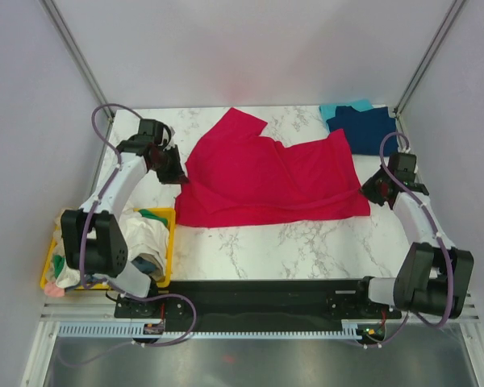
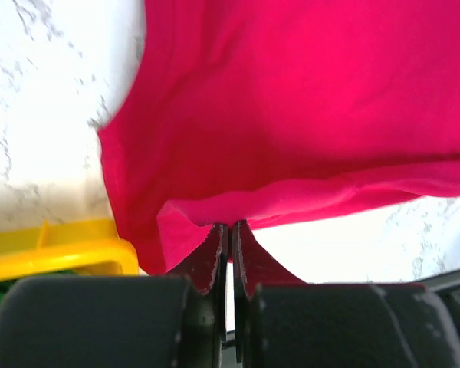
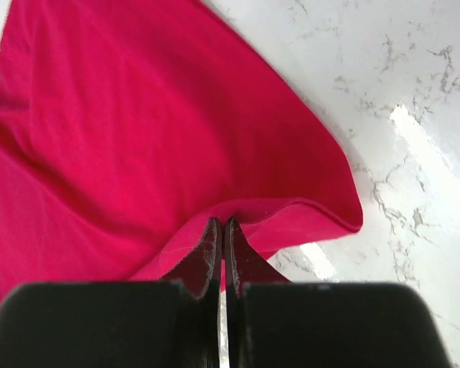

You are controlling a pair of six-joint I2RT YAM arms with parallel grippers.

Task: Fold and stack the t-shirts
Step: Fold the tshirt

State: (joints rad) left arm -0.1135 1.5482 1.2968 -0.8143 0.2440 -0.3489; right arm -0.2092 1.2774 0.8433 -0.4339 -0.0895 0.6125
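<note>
Crimson t-shirt lies spread across the middle of the white marble table, rumpled, with a flap lying over at its far left. Left gripper is at the shirt's left edge. The left wrist view shows the fingers pressed together on a pinch of red hem, with fabric bunched right at the tips. Right gripper is at the shirt's right edge, near the near-right corner of the cloth. The right wrist view shows its jaws fully closed on a fold of the same red fabric. The shirt is thus held at both ends.

Navy t-shirt sits folded in the far right corner of the table, with a teal t-shirt under it, showing at its far left edge. Both are apart from the red one.

Yellow bin stands at the near left beside the left arm. It holds a bundled cream t-shirt with a green t-shirt at its far side.
</note>
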